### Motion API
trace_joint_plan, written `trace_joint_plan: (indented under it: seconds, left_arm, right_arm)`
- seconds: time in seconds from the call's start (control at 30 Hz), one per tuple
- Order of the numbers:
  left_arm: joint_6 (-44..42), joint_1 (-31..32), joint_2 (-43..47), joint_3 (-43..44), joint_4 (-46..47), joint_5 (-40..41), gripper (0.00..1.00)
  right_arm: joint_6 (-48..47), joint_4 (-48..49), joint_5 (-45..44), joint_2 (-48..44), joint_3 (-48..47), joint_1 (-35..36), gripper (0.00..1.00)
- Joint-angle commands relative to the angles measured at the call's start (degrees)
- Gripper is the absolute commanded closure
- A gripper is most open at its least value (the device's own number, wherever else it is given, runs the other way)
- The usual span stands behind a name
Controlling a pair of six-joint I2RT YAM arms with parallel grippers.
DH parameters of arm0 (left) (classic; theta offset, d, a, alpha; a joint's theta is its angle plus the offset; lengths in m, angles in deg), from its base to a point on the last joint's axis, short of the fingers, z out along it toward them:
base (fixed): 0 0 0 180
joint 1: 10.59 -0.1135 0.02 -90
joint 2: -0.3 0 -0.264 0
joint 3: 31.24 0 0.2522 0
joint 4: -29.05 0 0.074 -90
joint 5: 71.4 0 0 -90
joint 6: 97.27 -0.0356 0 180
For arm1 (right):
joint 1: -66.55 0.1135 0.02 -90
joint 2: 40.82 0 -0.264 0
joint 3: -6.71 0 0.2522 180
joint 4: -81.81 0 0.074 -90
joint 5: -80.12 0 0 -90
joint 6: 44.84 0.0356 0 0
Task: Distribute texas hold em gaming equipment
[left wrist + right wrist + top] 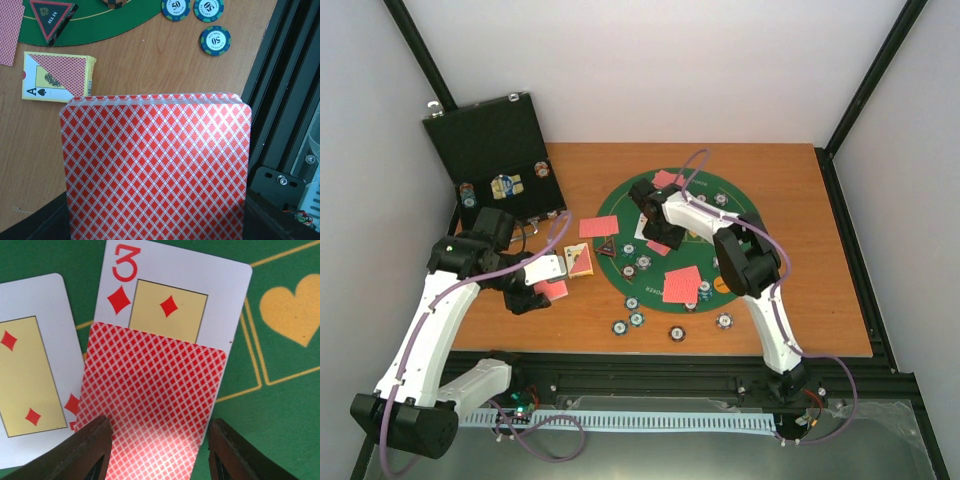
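My left gripper [535, 297] is shut on a stack of red-backed cards [155, 170] that fills the lower middle of the left wrist view and partly hides its fingers; it is held over the wood left of the green mat [720, 200]. My right gripper [157, 450] is over the mat with its jaws partly open. A red-backed card [155, 395] lies between them, partly over a face-up three of diamonds [170, 290]; another face-up diamond card [30, 365] lies to its left. The triangle marker [50, 17] and striped chips [215, 40] lie near the mat's edge.
The black case [490, 135] stands open at the back left. A yellow card box [57, 77] lies on the wood by my left gripper. More red-backed cards [682, 283] and several chips [677, 333] lie on and in front of the mat. A black frame rail [285, 100] runs along the table's near edge.
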Motion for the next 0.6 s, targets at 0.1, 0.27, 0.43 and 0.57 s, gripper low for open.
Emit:
trace_joint_plan:
  seconds: [0.1, 0.27, 0.43, 0.57]
  left_arm:
    - [-1.3, 0.27, 1.06, 0.82, -0.31, -1.29, 0.74]
    - [-1.37, 0.21, 1.27, 0.3, -0.36, -1.25, 0.74]
    - [-1.29, 0.22, 1.24, 0.54, -0.51, -1.31, 0.74]
    - [-1.37, 0.21, 1.15, 0.41, -0.38, -1.18, 0.74]
  right_arm:
    - [-2.9, -0.38, -0.09, -5.32, 3.6, -1.77, 0.48]
    - [-2.99, 2.37, 0.71, -8.38, 7.46, -2.3, 0.46]
    - [-4.37, 5.22, 1.72, -10.79, 9.49, -2.25, 0.39]
    - [-8.64, 10.36, 3.13, -18.0, 13.62, -1.14, 0.35]
